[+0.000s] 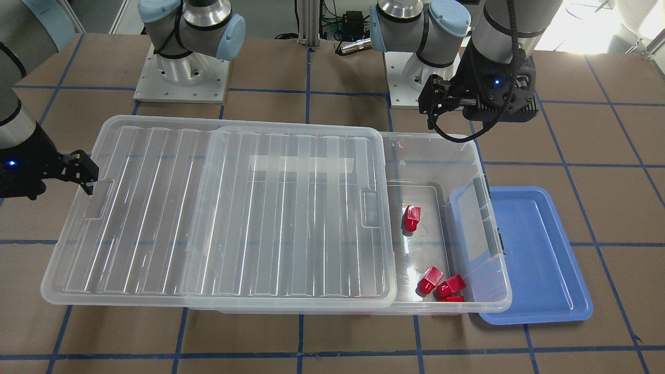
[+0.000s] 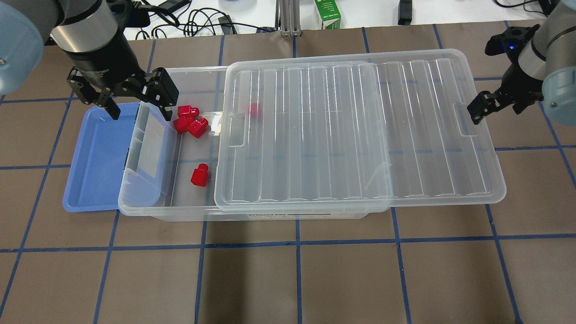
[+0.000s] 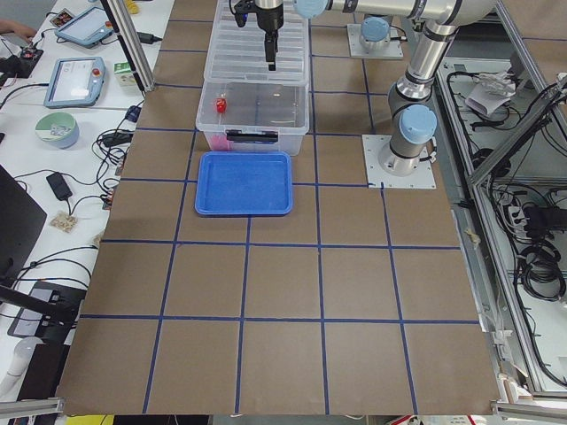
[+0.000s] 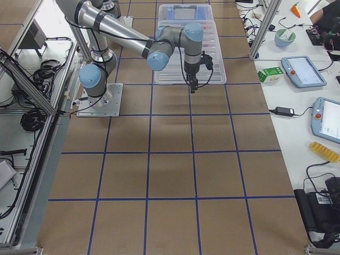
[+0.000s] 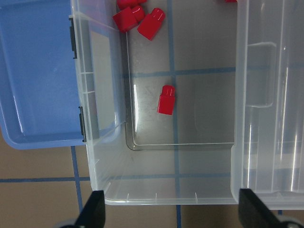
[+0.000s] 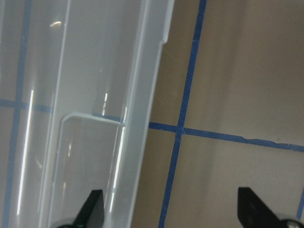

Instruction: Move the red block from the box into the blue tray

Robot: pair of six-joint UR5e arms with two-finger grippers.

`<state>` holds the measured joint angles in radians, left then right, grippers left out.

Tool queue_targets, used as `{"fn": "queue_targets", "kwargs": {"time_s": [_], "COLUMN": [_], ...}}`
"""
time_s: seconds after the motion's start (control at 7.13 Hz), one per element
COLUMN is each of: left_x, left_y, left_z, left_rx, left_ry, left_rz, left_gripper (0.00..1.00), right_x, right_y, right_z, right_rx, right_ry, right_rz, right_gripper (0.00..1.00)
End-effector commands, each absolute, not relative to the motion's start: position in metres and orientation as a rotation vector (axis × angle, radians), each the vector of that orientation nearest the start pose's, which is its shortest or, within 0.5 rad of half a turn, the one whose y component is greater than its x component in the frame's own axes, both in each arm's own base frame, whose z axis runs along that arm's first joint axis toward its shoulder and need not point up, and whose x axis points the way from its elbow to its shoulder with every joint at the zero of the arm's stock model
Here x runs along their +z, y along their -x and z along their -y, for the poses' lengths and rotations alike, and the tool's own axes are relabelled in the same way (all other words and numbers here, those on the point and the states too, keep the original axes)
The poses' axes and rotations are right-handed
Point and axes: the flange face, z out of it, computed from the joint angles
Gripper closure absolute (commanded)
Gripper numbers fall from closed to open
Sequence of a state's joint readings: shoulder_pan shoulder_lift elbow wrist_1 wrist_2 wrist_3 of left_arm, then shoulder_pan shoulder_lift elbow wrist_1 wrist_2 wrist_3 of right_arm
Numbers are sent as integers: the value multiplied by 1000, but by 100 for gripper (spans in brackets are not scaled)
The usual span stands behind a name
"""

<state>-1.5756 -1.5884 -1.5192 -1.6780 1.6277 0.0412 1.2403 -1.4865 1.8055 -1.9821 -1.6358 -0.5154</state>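
Note:
The box (image 2: pixel 148 208) is a clear bin, and its ribbed lid (image 2: pixel 360 135) is slid toward my right, so the bin's left end is open. One red block (image 2: pixel 200 175) lies alone on the bin floor; it also shows in the front view (image 1: pixel 412 218) and the left wrist view (image 5: pixel 166 99). A cluster of red blocks (image 2: pixel 189 119) lies in the far corner, and another (image 2: pixel 255 110) shows through the lid. The blue tray (image 2: pixel 96 153) sits empty against the bin's left end. My left gripper (image 2: pixel 140 108) is open and empty above that end. My right gripper (image 2: pixel 483 105) is open beside the lid's right handle.
A green carton (image 2: pixel 327 13) and cables lie beyond the table's far edge. The two arm bases (image 1: pixel 182 78) stand behind the bin. The brown table (image 2: pixel 297 279) carries a blue tape grid.

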Motion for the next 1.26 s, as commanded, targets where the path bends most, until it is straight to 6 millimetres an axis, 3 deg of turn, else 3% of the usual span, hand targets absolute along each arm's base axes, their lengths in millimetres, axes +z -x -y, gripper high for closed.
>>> {"fn": "queue_targets", "kwargs": {"time_s": [0.0,0.28,0.42,0.56,0.84,0.98,1.12], "left_x": [470,390,349,325,306,295,290], "left_y": [123,122,121,120,121,122,121], "left_z": [502,515,510,510,510,507,508], "left_rx": [119,106,61,9,54,89,106], "left_ry": [-67,-289,-279,-289,-240,-241,-215], "left_rz": [-3092,-3080,-3079,-3078,-3124,-3129,-3131], "left_gripper": [0,0,0,0,0,0,0], "right_x": [435,523,536,538,525,520,518], "right_y": [40,16,-2,-47,-169,-188,-188], "right_z": [531,519,515,514,508,509,512], "right_rx": [-66,-56,-18,-41,-113,-150,-151], "right_ry": [261,185,112,56,-35,-7,18], "right_rz": [-3211,-3211,-3200,-3198,-3190,-3189,-3186], "right_gripper": [0,0,0,0,0,0,0]}}
